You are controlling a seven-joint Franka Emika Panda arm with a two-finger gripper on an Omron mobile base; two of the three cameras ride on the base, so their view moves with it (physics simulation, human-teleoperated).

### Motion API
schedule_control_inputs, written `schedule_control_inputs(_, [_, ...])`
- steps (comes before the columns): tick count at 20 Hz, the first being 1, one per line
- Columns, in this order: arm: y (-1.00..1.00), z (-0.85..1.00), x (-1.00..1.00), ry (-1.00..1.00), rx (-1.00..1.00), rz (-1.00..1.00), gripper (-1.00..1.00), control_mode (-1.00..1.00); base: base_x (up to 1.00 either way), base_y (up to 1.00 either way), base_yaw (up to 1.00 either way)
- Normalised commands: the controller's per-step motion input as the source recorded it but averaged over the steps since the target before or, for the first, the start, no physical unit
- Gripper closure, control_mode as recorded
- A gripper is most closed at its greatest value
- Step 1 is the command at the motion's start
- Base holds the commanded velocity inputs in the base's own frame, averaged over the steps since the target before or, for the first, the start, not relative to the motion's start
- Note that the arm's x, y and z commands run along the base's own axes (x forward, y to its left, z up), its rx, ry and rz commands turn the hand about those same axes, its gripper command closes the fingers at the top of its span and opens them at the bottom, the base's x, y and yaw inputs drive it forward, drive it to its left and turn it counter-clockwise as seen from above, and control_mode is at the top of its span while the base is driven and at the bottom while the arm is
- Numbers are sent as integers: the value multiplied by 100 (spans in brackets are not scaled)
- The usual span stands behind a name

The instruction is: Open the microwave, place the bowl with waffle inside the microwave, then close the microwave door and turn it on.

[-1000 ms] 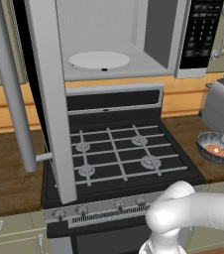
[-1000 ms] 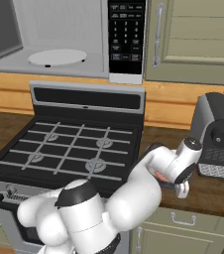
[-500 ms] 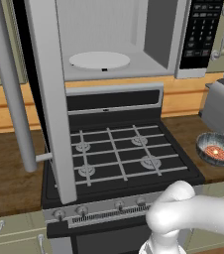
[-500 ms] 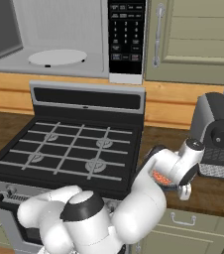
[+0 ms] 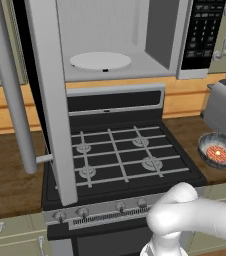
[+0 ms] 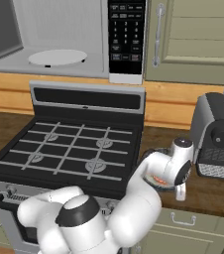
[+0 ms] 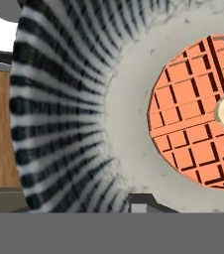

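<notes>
The microwave [image 5: 135, 30] hangs above the stove with its microwave door [image 5: 47, 100] swung wide open to the left, and the white turntable [image 5: 100, 61] is bare. On the counter right of the stove sits the ribbed dark grey bowl [image 5: 205, 145] holding the reddish waffle [image 5: 217, 153]. My gripper [image 6: 176, 187] is down at the bowl [image 6: 151, 177], straddling its rim. In the hand view one fingertip [image 7: 143, 203] stands inside the bowl's ribbed wall [image 7: 59, 114], close to the waffle [image 7: 193, 119]. Its mate is hidden, so I cannot see whether the jaws pinch the wall.
A grey coffee machine [image 5: 224, 106] stands just behind the bowl in the left base view. It [image 6: 215, 131] is close to my hand's right. The gas stove [image 6: 69, 149] lies below the microwave, whose keypad [image 6: 126, 39] is on its right. The open door juts out over the stove's left side.
My hand has settled slightly lower over the bowl's rim. The bowl and the waffle have tipped slightly toward the front; the microwave door stands where it was.
</notes>
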Motion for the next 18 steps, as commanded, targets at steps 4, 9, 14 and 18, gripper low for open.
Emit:
schedule_control_inputs(4, [12, -7, 0, 0, 1, -8, 100, -100, 0, 0, 0])
schedule_control_inputs(9, [18, 3, 0, -1, 4, -14, 100, -100, 0, 0, 0])
schedule_control_inputs(14, [58, 1, 0, -2, 0, -12, 100, -100, 0, 0, 0])
schedule_control_inputs(18, [70, 28, 0, -3, -6, -16, 100, -100, 0, 0, 0])
